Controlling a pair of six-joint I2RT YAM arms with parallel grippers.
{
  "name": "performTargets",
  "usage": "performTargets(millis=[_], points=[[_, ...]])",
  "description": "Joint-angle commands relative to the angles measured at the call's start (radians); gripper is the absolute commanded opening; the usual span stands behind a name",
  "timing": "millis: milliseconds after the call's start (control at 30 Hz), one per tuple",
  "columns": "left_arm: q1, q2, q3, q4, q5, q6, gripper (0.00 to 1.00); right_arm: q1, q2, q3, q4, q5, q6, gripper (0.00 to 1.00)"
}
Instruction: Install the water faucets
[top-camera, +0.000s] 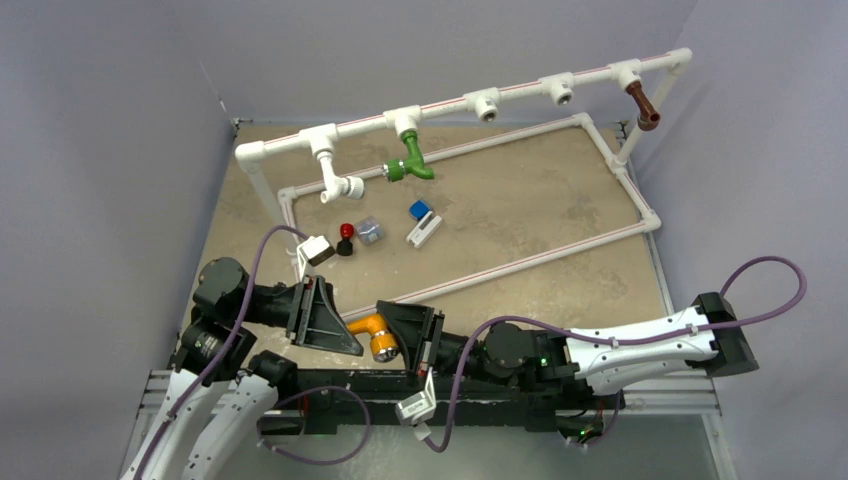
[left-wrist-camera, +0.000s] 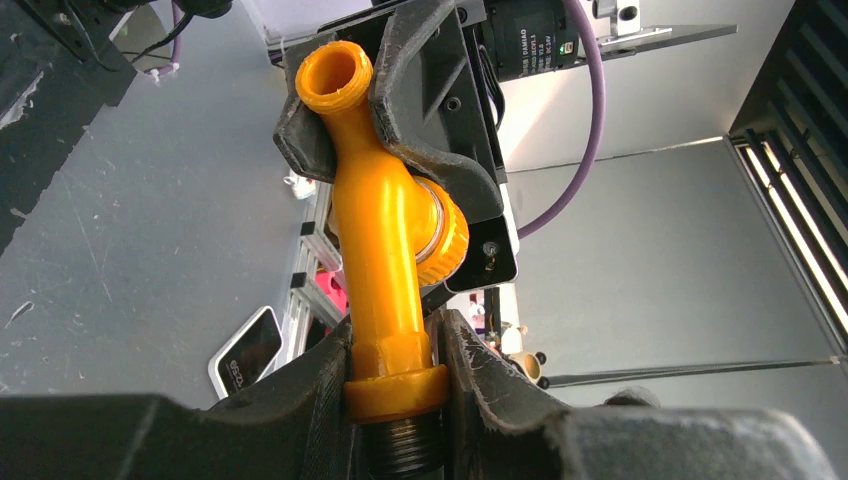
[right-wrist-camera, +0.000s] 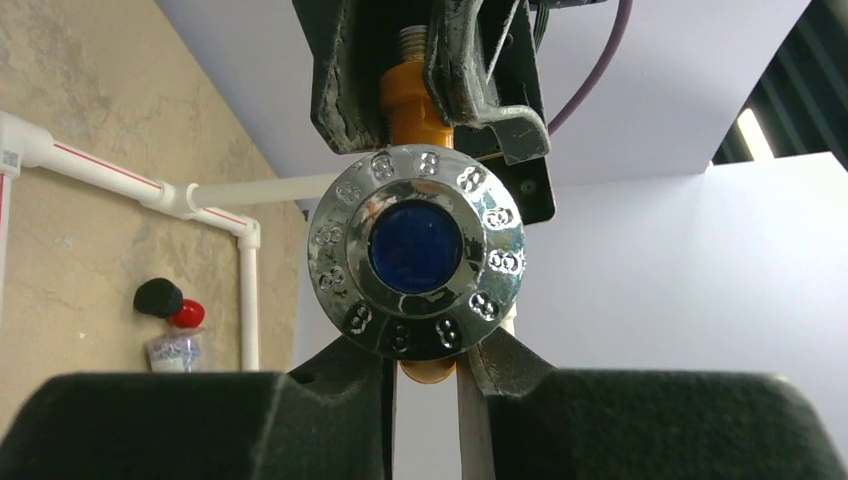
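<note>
The orange faucet (top-camera: 368, 325) with its silver round cap (top-camera: 385, 349) hangs above the table's near edge, held between both grippers. My left gripper (top-camera: 348, 335) is shut on its collar (left-wrist-camera: 395, 390), just above the black threaded end. My right gripper (top-camera: 400, 335) is shut on the spout end (right-wrist-camera: 428, 372); the cap with its blue centre (right-wrist-camera: 415, 250) faces the right wrist camera. The green faucet (top-camera: 410, 162) sits in a tee of the raised white pipe (top-camera: 450, 103). The brown faucet (top-camera: 644, 106) sits in the far right tee.
A white faucet hangs from the left tee. Two tee sockets (top-camera: 487, 104) (top-camera: 561, 92) stand open. A red-and-black knob (top-camera: 346, 238), a clear small part (top-camera: 369, 231) and a blue-and-white part (top-camera: 422, 222) lie inside the white pipe frame (top-camera: 520, 262).
</note>
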Motion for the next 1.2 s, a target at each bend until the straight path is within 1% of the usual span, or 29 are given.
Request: performTargets(millis=[0,33,100,167,200,300,333,400,467,533,633,733,800,833,900,1067,1167], points=[[-0.003,0.010,0.040,-0.008,-0.017,0.050,0.00,0.010,-0.019,0.023,0.080,0.008,0.038,0.00],[-0.003,0.013,0.046,-0.026,-0.021,0.069,0.00,0.010,-0.025,0.018,0.082,0.008,0.045,0.00],[-0.003,0.018,0.067,-0.066,-0.030,0.107,0.08,0.010,-0.034,0.011,0.080,0.008,0.067,0.00],[-0.003,0.027,0.101,-0.119,-0.045,0.160,0.21,0.012,-0.045,0.006,0.071,0.011,0.095,0.00],[-0.003,0.033,0.123,-0.154,-0.055,0.194,0.29,0.012,-0.050,0.006,0.060,0.012,0.112,0.00],[-0.002,0.059,0.214,-0.299,-0.115,0.322,0.43,0.012,-0.056,0.021,-0.030,0.022,0.203,0.00],[-0.003,0.068,0.243,-0.340,-0.133,0.357,0.46,0.012,-0.056,0.027,-0.053,0.028,0.231,0.00],[-0.003,0.076,0.280,-0.389,-0.161,0.403,0.49,0.012,-0.057,0.046,-0.101,0.032,0.296,0.00],[-0.002,0.072,0.305,-0.425,-0.194,0.446,0.53,0.012,-0.052,0.115,-0.188,-0.015,0.449,0.00],[-0.003,0.068,0.346,-0.482,-0.239,0.508,0.57,0.011,-0.040,0.175,-0.260,-0.014,0.579,0.00],[-0.002,0.064,0.403,-0.569,-0.312,0.614,0.60,0.009,-0.013,0.238,-0.364,-0.014,0.727,0.00],[-0.003,0.053,0.436,-0.614,-0.366,0.700,0.61,-0.003,-0.002,0.265,-0.408,-0.055,0.883,0.00],[-0.003,0.044,0.444,-0.631,-0.381,0.734,0.61,-0.040,0.000,0.283,-0.429,-0.135,1.026,0.00],[-0.003,0.042,0.447,-0.634,-0.382,0.749,0.61,-0.055,0.001,0.284,-0.432,-0.165,1.064,0.00],[-0.003,0.030,0.455,-0.645,-0.391,0.783,0.61,-0.115,-0.004,0.282,-0.444,-0.259,1.192,0.00],[-0.003,-0.010,0.463,-0.643,-0.427,0.863,0.61,-0.226,-0.021,0.266,-0.432,-0.459,1.343,0.00],[-0.002,-0.024,0.461,-0.650,-0.440,0.897,0.61,-0.264,-0.028,0.259,-0.408,-0.594,1.446,0.00]])
